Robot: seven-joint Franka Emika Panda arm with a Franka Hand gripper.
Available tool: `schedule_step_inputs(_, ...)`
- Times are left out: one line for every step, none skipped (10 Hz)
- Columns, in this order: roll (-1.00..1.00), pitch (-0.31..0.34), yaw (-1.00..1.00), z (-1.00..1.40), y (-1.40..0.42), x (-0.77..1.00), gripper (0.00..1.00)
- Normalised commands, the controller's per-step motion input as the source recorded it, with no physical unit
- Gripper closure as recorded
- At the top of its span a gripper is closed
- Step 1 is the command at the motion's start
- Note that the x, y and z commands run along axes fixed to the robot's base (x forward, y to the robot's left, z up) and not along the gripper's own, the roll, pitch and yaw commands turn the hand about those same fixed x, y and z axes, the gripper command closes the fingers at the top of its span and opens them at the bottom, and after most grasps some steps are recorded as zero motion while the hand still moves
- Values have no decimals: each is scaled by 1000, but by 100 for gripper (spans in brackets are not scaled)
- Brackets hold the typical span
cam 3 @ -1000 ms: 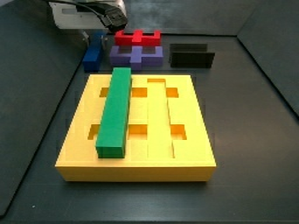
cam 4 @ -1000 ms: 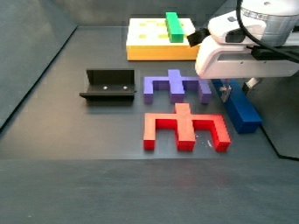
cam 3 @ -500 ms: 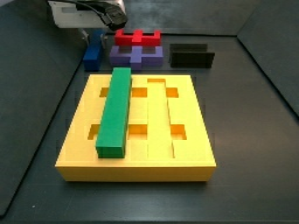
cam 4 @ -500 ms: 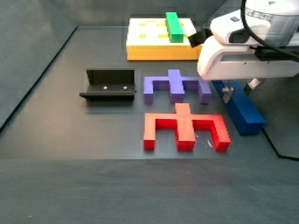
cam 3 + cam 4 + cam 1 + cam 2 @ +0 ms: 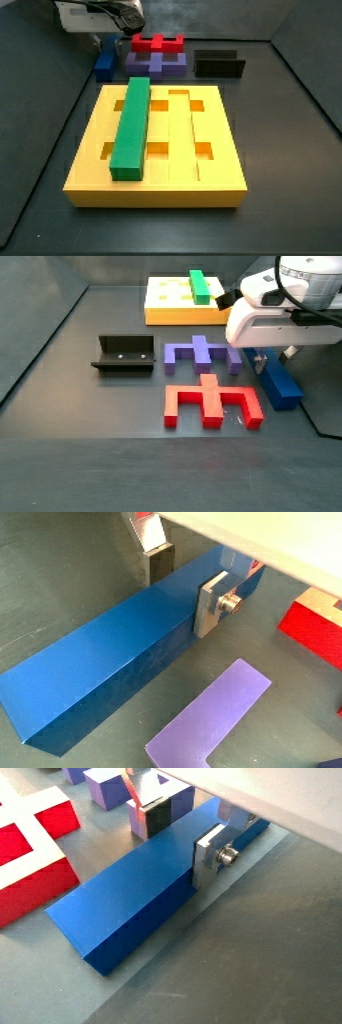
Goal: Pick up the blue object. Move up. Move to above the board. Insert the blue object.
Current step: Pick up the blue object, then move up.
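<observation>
The large yellow rectangular board (image 5: 158, 150) with lengthwise grooves and rectangular holes is lying on the dark floor, and a long green bar (image 5: 132, 126) is sitting in its left groove. Beyond its far edge in that side view, a purple notched block (image 5: 158, 64) and a red notched block (image 5: 158, 43) are sitting together, with the dark L-shaped fixture (image 5: 219, 63) to their right. The long dark blue rectangular bar (image 5: 277, 382) is lying flat on the floor, just beside the red block (image 5: 209, 401). My gripper (image 5: 186, 580) is reaching down over the middle of it, my silver finger plates (image 5: 211, 602) straddling the bar's two long sides at a narrow spread (whether the pads are actually pressing the blue faces, I cannot tell).
</observation>
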Motion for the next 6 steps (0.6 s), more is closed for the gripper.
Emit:
schedule_step_inputs(0,0,0,0,0,0,100)
schedule_step_inputs(0,0,0,0,0,0,100)
schedule_step_inputs(0,0,0,0,0,0,100)
schedule_step_inputs(0,0,0,833,0,0,100)
schedule_step_inputs(3,31,2,796,64,-68,100)
schedule_step_inputs(15,58,-7,617,60,-135,100)
